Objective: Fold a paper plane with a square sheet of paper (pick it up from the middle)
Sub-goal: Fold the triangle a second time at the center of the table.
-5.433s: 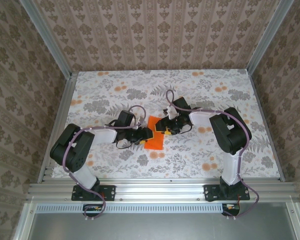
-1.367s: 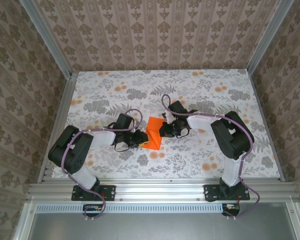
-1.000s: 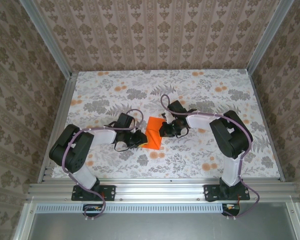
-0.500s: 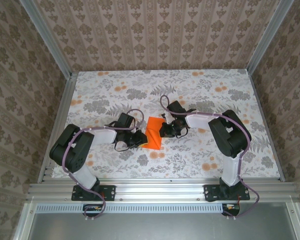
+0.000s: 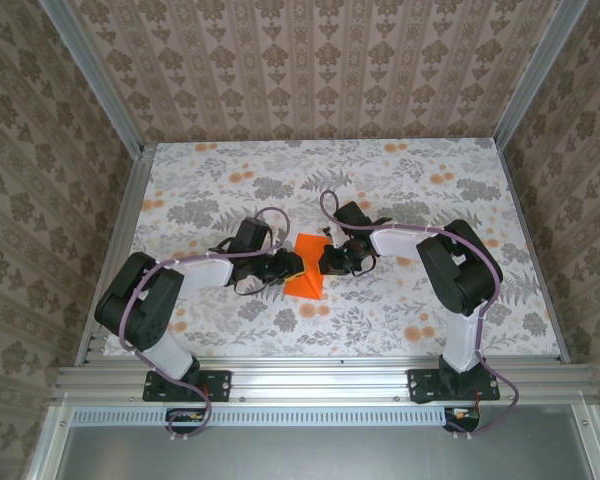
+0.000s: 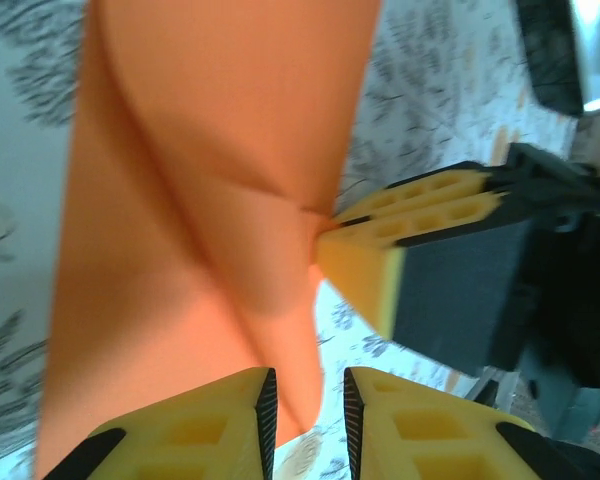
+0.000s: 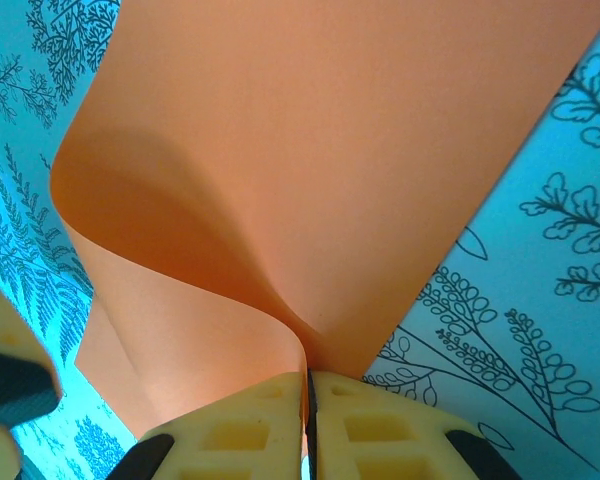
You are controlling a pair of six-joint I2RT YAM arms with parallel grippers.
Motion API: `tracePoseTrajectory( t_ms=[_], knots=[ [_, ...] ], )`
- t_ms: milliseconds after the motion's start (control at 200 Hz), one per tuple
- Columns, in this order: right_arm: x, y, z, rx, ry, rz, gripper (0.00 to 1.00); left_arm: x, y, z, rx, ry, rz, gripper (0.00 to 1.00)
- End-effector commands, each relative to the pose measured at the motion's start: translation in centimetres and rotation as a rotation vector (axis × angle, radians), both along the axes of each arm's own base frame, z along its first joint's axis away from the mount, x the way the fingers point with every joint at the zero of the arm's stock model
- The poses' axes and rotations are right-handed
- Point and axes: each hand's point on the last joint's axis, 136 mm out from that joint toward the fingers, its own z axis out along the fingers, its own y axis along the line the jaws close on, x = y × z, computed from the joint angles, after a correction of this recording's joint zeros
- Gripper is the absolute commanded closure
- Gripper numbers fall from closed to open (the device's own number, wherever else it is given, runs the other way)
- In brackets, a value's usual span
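The square sheet of paper [image 5: 305, 273] is bright orange and sits mid-table between both grippers, curled and lifted. In the left wrist view the paper [image 6: 200, 200] bears a diagonal crease; no paper plane shape shows. My right gripper [image 5: 329, 259] is shut on the sheet's right edge. In its wrist view the right gripper [image 7: 306, 385] pinches the orange paper [image 7: 330, 150], which bulges upward. My left gripper [image 5: 288, 266] is at the sheet's left side. In its own view the left gripper [image 6: 310, 385] has its jaws slightly apart, the paper's corner just beyond them. The right fingertip [image 6: 380, 260] touches the paper's far edge.
The table [image 5: 410, 320] carries a cloth printed with grey leaves and pale orange flowers. Patterned walls enclose it on three sides. An aluminium rail [image 5: 320, 382] runs along the near edge by the arm bases. Open tabletop lies to the back and both sides.
My left gripper has shifted slightly right and away, toward the paper, and its jaws have parted a little. The right gripper now pinches the sheet, which looks more bunched.
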Motion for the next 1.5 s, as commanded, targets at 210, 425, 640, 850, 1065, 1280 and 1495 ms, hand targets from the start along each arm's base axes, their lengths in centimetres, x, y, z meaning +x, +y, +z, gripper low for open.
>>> tracePoseTrajectory(
  t_ms=[210,425,640,850,1065,1280,1495],
  knots=[
    [-0.6,-0.6,-1.5,-0.05,0.038,-0.025,0.89,1.1,-2.7,1.0,-0.067,-0.019,-0.027,0.81],
    [-0.5,-0.7,-1.4,-0.056,0.036,-0.029,0.89,1.0,-2.5,-0.8,-0.012,0.007,-0.035,0.84],
    [-0.6,-1.1,-1.7,-0.075,0.038,-0.034,0.89,0.7,-2.1,-2.0,0.02,0.021,-0.042,0.86],
    [-0.6,-1.3,-1.8,-0.089,0.035,-0.039,0.89,0.7,-2.0,-2.5,0.033,0.025,-0.048,0.86],
    [-0.7,-1.6,-2.0,-0.103,0.035,-0.04,0.89,0.7,-1.9,-2.9,0.047,0.027,-0.05,0.86],
    [-0.7,-1.7,-1.9,-0.109,0.032,-0.042,0.89,0.6,-1.8,-3.3,0.051,0.032,-0.051,0.86],
    [-0.6,-1.9,-2.0,-0.121,0.029,-0.05,0.89,0.4,-1.7,-3.6,0.057,0.041,-0.052,0.86]
  ],
)
